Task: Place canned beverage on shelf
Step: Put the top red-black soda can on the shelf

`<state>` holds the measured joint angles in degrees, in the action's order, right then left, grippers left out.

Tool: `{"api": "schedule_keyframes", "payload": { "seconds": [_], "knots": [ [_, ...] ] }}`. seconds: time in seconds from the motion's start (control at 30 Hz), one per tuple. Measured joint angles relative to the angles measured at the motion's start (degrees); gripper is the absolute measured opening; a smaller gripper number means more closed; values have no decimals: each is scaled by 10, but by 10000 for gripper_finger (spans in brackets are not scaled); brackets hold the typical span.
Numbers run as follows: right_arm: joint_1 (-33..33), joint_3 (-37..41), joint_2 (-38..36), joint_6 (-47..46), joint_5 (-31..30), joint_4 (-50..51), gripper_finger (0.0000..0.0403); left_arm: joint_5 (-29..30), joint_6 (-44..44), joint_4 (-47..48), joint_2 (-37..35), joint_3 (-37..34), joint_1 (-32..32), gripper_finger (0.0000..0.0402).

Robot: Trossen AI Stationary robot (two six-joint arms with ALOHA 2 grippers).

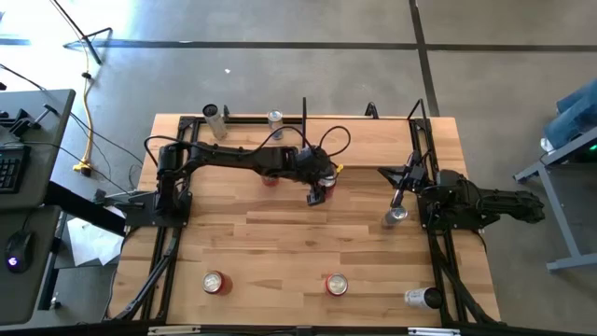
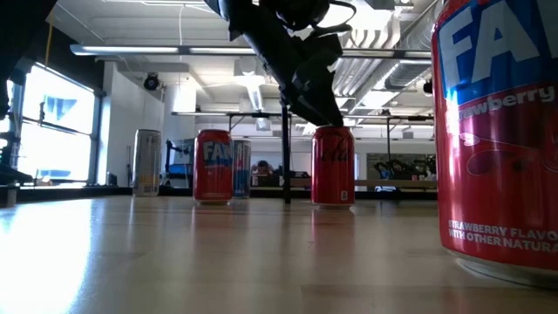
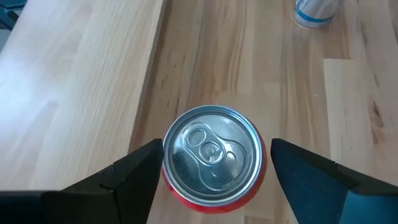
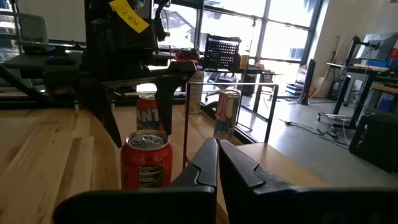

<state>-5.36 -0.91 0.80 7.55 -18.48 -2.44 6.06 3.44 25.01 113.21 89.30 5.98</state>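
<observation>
A red can stands upright on the slatted tabletop, just on the near side of the pale wood shelf. The can also shows in the high view and the low view. My left gripper is open and points down over the can, with one finger on each side of its upper part. The shelf lies along the table's far edge, between thin black bars. My right gripper is shut and empty, to the right of the can and pointing toward it. My left gripper comes at the red can from above with its fingers pointing down. One finger lies close against the can's side, and I cannot tell whether it touches. The other finger stands clear of the can, which rests on the table.
A second red can stands left of the gripper. Two silver cans stand at the far edge, and another is by my right arm. Two red cans and a lying white can are near the front edge.
</observation>
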Motion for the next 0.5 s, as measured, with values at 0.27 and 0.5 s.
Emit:
{"api": "schedule_keyframes", "payload": {
  "seconds": [0.27,0.5],
  "knots": [
    [0,0,0,2,0,0,0,83,-34,11,-26,-2,-4,280],
    [0,0,1,2,0,0,0,84,-37,13,-85,-1,-21,227]
  ]
}}
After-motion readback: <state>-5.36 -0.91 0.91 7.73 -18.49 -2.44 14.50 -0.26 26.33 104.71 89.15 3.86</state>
